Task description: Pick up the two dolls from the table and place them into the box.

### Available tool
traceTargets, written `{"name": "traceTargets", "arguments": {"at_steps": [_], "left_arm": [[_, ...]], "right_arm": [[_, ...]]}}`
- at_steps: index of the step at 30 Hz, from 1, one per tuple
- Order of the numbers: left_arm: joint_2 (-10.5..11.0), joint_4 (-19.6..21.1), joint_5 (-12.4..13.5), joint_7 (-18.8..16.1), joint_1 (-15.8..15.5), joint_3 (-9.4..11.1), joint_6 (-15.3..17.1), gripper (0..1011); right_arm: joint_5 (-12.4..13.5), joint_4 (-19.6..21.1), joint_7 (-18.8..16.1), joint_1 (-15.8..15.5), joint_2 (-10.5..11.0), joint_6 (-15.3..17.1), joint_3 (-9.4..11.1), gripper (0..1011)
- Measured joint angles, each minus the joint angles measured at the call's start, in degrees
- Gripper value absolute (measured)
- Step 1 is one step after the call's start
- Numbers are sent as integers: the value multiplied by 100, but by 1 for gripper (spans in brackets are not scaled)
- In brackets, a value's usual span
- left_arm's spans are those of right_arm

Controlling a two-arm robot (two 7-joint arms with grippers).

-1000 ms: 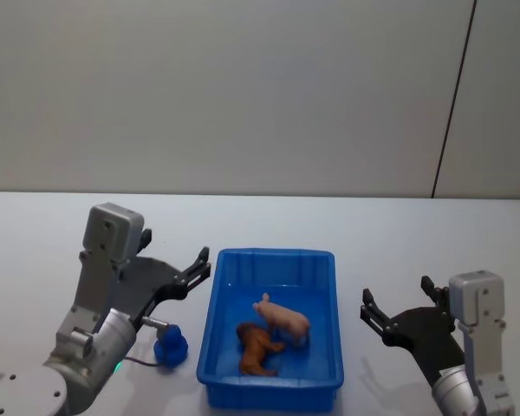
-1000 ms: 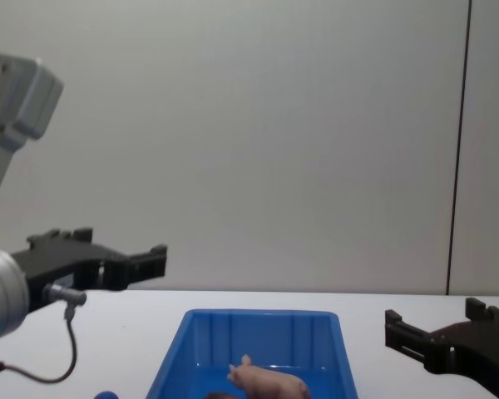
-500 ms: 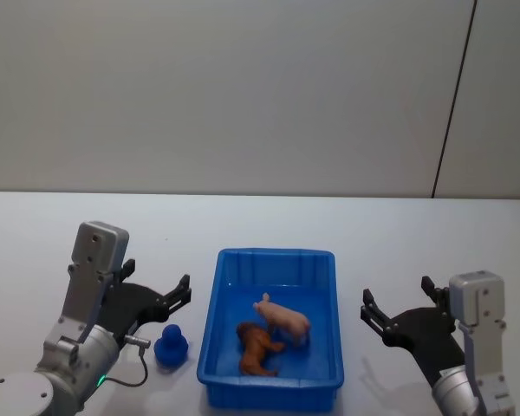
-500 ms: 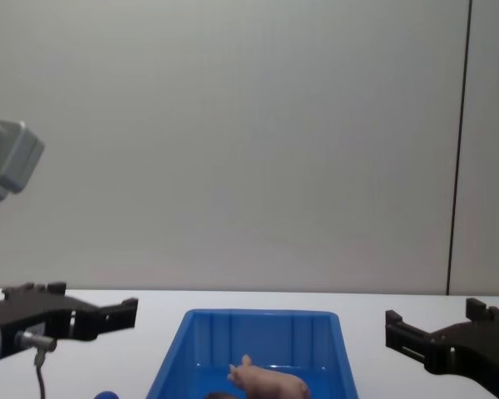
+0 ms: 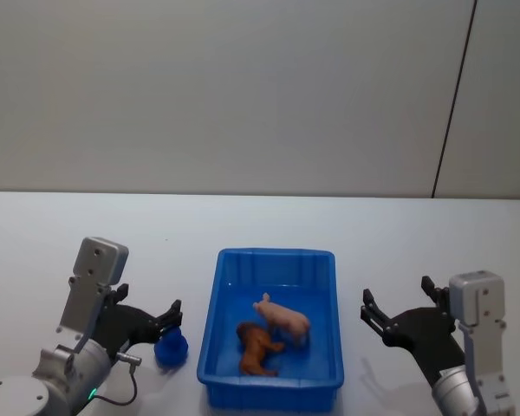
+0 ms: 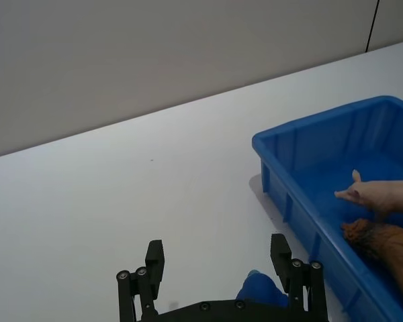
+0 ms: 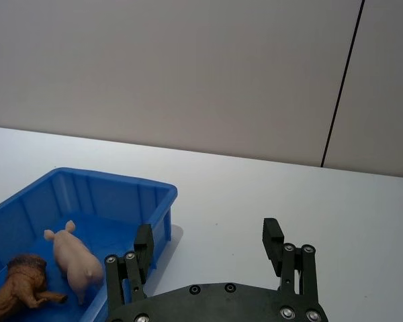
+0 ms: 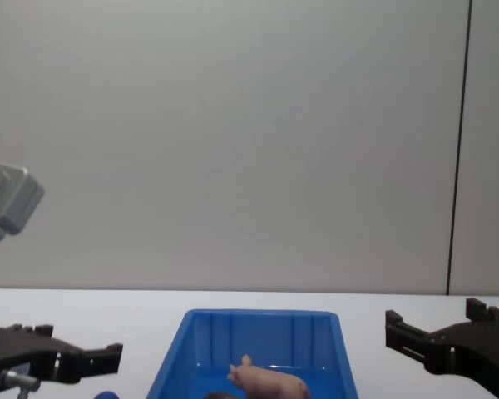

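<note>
Pink pig doll (image 5: 283,318) and brown lion doll (image 5: 256,348) being cradled side by side in blue box (image 5: 276,254), lower centre of head view, on table (image 5: 399,243). Left gripper (image 6: 217,243) being held lower left, fingers released, by small blue toy (image 5: 171,348). Right gripper (image 5: 397,292) being held lower right, fingers released.

Place: a robot test lab, staged and plain.
Wall: bare grey wall (image 5: 243,95) beyond both claws, with one dark seam (image 5: 455,95) behind the right claw (image 5: 397,293).
Table: wide white table (image 5: 399,230) under the left claw (image 6: 217,246) and the right one.
Props: a blue plastic bin (image 5: 269,394) between the claws, holding a toy pig (image 5: 283,319) and a toy lion (image 5: 256,348); a small blue toy (image 5: 171,347) just beside the left claw.
</note>
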State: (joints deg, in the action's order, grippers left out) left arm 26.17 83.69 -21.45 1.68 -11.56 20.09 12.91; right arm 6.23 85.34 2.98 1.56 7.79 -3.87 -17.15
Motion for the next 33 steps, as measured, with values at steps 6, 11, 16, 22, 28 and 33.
{"name": "traceTargets", "arguments": {"at_steps": [6, 11, 16, 22, 28, 33], "left_arm": [[-7, -119, 42, 96, -23, -9, 107, 1001], [-26, -231, 69, 184, -57, -15, 163, 1001], [-51, -338, 93, 276, -100, -18, 190, 1001], [-93, -481, 118, 402, -166, -21, 204, 1001], [-144, -650, 147, 538, -256, -26, 205, 1001], [-179, -752, 157, 641, -313, -28, 205, 1001]], "right_arm": [[0, 0, 0, 0, 0, 0, 0, 1001], [0, 0, 0, 0, 0, 0, 0, 1001], [0, 0, 0, 0, 0, 0, 0, 1001], [0, 0, 0, 0, 0, 0, 0, 1001], [0, 0, 0, 0, 0, 0, 0, 1001], [0, 0, 0, 0, 0, 0, 0, 1001]]}}
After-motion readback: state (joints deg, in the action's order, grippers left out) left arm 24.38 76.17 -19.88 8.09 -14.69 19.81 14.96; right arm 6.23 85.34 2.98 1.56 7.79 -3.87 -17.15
